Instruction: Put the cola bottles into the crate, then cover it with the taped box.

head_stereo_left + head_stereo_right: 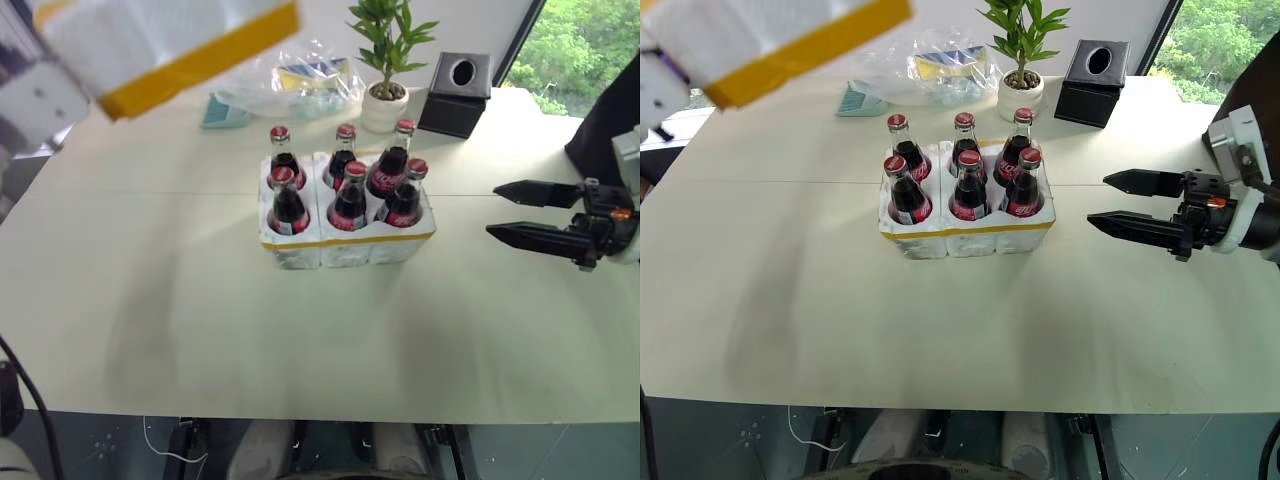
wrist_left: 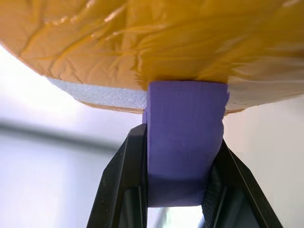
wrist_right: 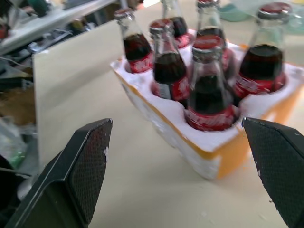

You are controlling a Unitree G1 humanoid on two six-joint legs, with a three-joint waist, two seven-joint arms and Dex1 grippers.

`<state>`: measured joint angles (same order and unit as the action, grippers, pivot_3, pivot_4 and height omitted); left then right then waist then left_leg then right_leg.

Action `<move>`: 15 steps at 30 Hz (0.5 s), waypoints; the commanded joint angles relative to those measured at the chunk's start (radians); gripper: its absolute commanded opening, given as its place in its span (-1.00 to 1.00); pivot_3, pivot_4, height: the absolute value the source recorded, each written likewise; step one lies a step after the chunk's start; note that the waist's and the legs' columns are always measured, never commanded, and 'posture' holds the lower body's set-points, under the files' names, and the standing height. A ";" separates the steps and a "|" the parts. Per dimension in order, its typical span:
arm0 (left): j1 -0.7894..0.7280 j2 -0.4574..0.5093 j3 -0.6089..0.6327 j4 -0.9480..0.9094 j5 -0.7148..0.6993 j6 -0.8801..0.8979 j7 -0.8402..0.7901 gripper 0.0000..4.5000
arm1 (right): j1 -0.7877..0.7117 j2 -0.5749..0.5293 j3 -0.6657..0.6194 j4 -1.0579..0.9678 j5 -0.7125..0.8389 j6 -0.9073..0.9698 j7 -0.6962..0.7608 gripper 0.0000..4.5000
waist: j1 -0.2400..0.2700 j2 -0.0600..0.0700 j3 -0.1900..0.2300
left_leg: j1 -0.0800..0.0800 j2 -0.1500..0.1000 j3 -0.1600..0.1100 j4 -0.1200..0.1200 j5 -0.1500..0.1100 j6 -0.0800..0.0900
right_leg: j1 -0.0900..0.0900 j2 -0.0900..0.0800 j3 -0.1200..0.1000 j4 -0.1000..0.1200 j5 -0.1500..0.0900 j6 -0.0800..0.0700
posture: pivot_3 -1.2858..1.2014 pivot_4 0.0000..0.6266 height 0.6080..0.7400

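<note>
Left eye view shows the taped box held high at the table's far left, well up and left of the crate, which sits mid-table with all six cola bottles standing in its wells. The left gripper is clenched on a purple tab fixed to the box, so the cover must travel right and down. The right gripper hangs released and empty, just right of the crate.
</note>
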<state>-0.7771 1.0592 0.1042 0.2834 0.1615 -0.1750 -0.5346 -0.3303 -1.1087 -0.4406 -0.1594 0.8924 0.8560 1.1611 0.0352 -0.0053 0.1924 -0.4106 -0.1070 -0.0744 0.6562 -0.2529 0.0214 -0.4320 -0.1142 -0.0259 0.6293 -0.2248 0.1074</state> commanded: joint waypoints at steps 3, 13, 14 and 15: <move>-0.022 -0.071 -0.063 -0.221 -0.119 0.053 -0.175 -0.46 | 0.022 0.004 -0.067 -0.032 0.022 -0.007 -0.006 1.00 | -0.003 0.000 0.000 | 0.000 0.001 0.000 0.001 0.000 0.000 | 0.000 0.001 0.000 0.001 0.000 0.000 | 0.03 -0.52 1.00; 0.083 -0.046 -0.167 -0.386 0.065 0.048 -0.248 -0.46 | 0.073 0.024 -0.116 -0.075 0.042 0.005 -0.053 1.00 | -0.021 -0.001 0.000 | 0.000 0.001 -0.001 0.005 0.000 0.001 | 0.003 0.002 0.000 0.002 0.000 0.000 | 0.03 -0.52 1.00; 0.092 -0.035 -0.178 -0.387 0.110 0.021 -0.237 -0.46 | 0.075 0.026 -0.120 -0.079 0.044 0.006 -0.060 1.00 | -0.022 -0.001 0.000 | 0.000 0.001 -0.001 0.005 -0.001 0.002 | 0.003 0.002 0.000 0.002 0.000 0.000 | 0.03 -0.52 1.00; 0.101 -0.030 -0.186 -0.389 0.149 0.002 -0.225 -0.46 | 0.073 0.028 -0.123 -0.082 0.048 0.009 -0.068 1.00 | -0.022 0.000 0.000 | 0.000 0.001 -0.001 0.005 -0.001 0.002 | 0.003 0.002 0.000 0.001 0.000 0.000 | 0.03 -0.52 1.00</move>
<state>-0.6764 1.0086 -0.0800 -0.0821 0.2420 -0.1371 -0.7842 -0.2507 -1.0782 -0.5189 -0.2145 0.9211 0.8675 1.1049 0.0131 -0.0058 0.1927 -0.4105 -0.1059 -0.0750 0.6615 -0.2536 0.0231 -0.4293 -0.1126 -0.0256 0.6307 -0.2248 0.1075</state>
